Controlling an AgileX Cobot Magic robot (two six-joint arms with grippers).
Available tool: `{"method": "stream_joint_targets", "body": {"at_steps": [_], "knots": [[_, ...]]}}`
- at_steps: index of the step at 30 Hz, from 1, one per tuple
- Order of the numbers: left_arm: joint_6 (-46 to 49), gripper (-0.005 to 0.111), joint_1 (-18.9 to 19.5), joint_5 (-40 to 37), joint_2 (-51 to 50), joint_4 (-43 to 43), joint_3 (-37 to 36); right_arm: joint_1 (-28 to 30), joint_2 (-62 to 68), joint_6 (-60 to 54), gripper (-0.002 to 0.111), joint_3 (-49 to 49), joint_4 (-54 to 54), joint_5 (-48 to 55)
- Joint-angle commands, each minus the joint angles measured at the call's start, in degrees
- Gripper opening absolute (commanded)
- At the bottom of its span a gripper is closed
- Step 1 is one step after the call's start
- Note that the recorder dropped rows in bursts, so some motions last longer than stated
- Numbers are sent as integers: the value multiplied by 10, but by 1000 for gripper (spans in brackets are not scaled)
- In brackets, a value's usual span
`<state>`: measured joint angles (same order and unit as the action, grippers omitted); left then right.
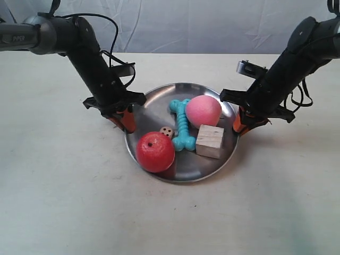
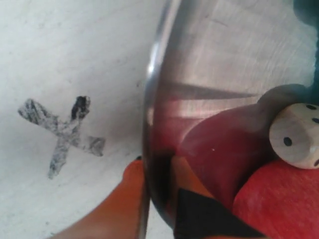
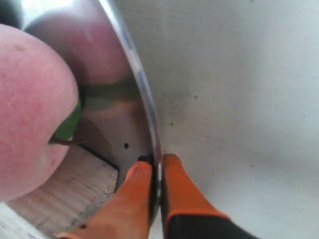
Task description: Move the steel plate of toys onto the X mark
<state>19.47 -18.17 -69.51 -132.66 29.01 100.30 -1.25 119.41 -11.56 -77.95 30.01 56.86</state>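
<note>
The steel plate (image 1: 154, 102) lies mid-table with the toys in it: a red apple (image 1: 155, 152), a pink peach (image 1: 203, 110), a turquoise bone (image 1: 182, 125), a wooden cube (image 1: 210, 141) and a small dice (image 1: 167, 132). My left gripper (image 2: 155, 164), on the arm at the exterior view's left (image 1: 127, 121), is shut on the plate's rim (image 2: 148, 99) beside the apple (image 2: 279, 204) and dice (image 2: 296, 134). The X mark (image 2: 62, 132) is on the table just outside that rim; the exterior view hides it. My right gripper (image 3: 157, 162) (image 1: 239, 126) pinches the opposite rim (image 3: 142, 84) near the peach (image 3: 30, 99) and cube (image 3: 60, 199).
A pale table top (image 1: 64, 202) spreads around the plate, and a white cloth backdrop (image 1: 186, 24) hangs behind it. Both black arms lean in from the upper corners, with loose cables (image 1: 119, 64) hanging off them.
</note>
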Motion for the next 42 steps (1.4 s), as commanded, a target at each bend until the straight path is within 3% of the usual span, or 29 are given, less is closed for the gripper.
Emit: {"method": "stream_joint_targets", "body": {"at_steps": [1,17,37,39,42], "knots": [[33,0,-26,-4,10,64,-2,-8,-2,-2,-1,-7,3,-40],[69,0,-27,-2,-19,105,-2,-8,1,-2,-1,-7,-103,-108],[77,0,-32,37,-19,104,-2,-8,1,-2,-1,-7,-121,-128],[77,0,-32,39,-19,104,-2,-8,1,-2,3,-7,-121,-128],[77,0,-32,39,-19,104,-2,-8,1,3,33,-7,-121,-124]]}}
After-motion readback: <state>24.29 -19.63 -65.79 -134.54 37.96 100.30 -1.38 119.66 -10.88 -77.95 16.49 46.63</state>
